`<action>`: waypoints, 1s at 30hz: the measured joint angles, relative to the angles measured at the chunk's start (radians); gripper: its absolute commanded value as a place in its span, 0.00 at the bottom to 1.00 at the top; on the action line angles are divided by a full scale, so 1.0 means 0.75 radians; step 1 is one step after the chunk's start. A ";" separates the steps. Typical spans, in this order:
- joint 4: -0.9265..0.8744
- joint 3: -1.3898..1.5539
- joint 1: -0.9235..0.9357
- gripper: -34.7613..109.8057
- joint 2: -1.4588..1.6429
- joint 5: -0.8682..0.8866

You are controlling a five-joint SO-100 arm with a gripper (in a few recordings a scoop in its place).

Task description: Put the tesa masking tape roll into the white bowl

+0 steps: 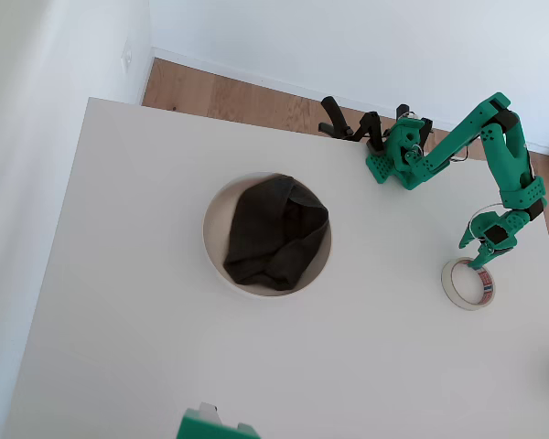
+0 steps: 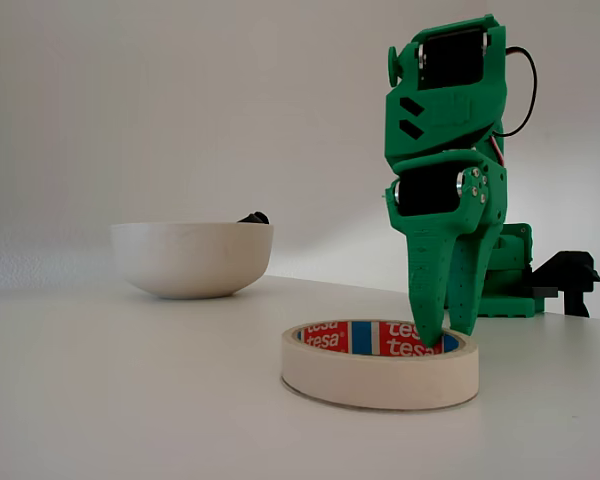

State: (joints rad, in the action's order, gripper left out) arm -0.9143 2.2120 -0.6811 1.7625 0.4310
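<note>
Reaching into tesa masking tape roll [image 2: 380, 364], gripper [image 2: 446, 338] fingers partly open, grasp unclear; roll lying on table, white bowl [image 1: 216, 257] awaiting.

Readable text: one brand name only

You can read "tesa" in white on the red-and-blue inner core of the tesa masking tape roll [image 2: 380, 364], repeated around it in the fixed view.

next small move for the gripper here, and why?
Probably close the gripper on the tape roll wall. In the fixed view its fingertips are down at the roll's far right rim, one apparently inside the ring, and the roll lies flat on the table. Whether the wall sits between the fingers is unclear. The white bowl stands well apart, so lifting comes after.
</note>
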 measured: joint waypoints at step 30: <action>-0.100 0.049 0.008 0.18 0.446 -0.072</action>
State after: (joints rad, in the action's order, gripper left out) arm -0.9894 2.2488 -0.6750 2.0970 0.3774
